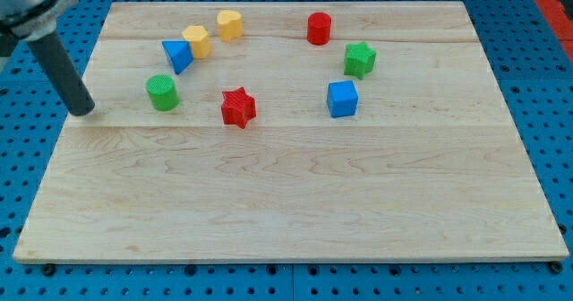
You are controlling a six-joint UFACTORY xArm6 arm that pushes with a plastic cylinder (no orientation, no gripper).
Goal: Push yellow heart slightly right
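Observation:
Two yellow blocks sit near the view's top left. The one touching the blue triangle (177, 55) looks like a yellow hexagon (197, 40). The other, up and to its right, looks like the yellow heart (229, 24). My tip (83, 111) rests at the board's left edge, left of the green cylinder (162, 92). It is well below and to the left of the yellow heart and touches no block.
A red star (237, 107) lies near the middle. A red cylinder (319, 28), a green star (359, 59) and a blue cube (342, 98) stand to the right. The wooden board (295, 202) lies on a blue pegboard surface.

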